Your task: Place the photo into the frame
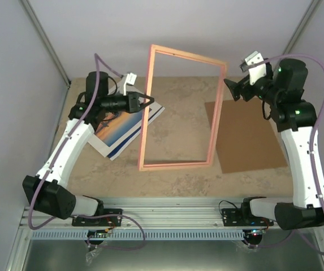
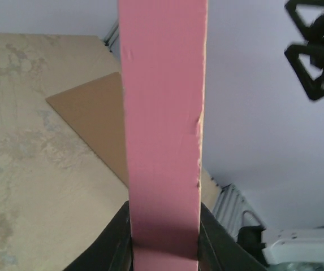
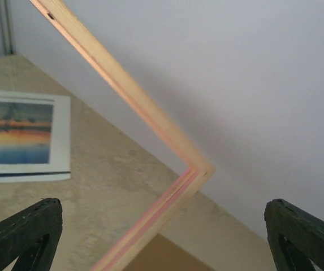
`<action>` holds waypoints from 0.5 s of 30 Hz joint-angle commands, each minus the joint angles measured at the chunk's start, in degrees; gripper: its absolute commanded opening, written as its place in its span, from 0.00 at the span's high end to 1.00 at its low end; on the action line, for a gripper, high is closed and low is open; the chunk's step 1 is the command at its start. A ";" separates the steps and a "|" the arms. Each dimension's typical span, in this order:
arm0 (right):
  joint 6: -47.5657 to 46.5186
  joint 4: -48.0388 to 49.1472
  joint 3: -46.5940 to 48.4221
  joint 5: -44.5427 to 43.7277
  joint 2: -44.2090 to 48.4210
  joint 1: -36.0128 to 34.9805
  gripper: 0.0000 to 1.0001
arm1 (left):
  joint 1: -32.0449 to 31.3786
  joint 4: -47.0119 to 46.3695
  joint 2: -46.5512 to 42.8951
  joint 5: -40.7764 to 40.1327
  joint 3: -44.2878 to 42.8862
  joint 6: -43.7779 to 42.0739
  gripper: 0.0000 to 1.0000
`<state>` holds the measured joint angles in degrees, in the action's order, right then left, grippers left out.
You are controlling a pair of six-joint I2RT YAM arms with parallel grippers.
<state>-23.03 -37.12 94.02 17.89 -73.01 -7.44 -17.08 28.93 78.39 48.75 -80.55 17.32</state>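
The pink frame (image 1: 190, 56) stands tilted up off the table, its lower edge well above the tabletop. My left gripper (image 1: 146, 101) is shut on the frame's left side; in the left wrist view the pink bar (image 2: 162, 113) sits clamped between the black fingers (image 2: 113, 243). My right gripper (image 1: 228, 89) is open, just beside the frame's upper right corner (image 3: 198, 169), which shows between its spread fingers (image 3: 26, 231) without touching them. The photo (image 1: 119, 127) lies face up on the table behind the frame's left side, under my left arm; it also shows in the right wrist view (image 3: 20, 132).
A brown cardboard sheet (image 1: 246, 138) lies flat on the table at the right, under my right arm; it also shows in the left wrist view (image 2: 94, 113). Grey walls close in the back and both sides. A metal rail (image 1: 167, 212) runs along the near edge.
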 commanded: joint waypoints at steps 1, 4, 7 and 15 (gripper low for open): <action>12.82 -1.80 -4.73 9.09 1.01 4.02 0.02 | 3.67 -29.03 -3.07 12.04 7.85 21.52 1.00; 17.05 -2.63 -9.86 16.42 0.29 9.62 0.03 | 5.25 -35.95 -2.55 13.26 13.54 27.57 1.00; 18.07 -2.64 -15.35 20.87 -0.68 13.56 0.08 | 5.77 -36.28 -1.87 12.79 16.59 27.46 1.00; 20.06 1.24 -27.57 25.91 -2.63 15.90 0.15 | 8.13 -34.50 1.14 13.65 22.96 23.73 1.00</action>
<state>-5.50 -38.15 69.60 38.57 -75.90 8.34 -10.72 -0.05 78.37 58.78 -59.68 40.40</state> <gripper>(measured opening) 0.853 0.216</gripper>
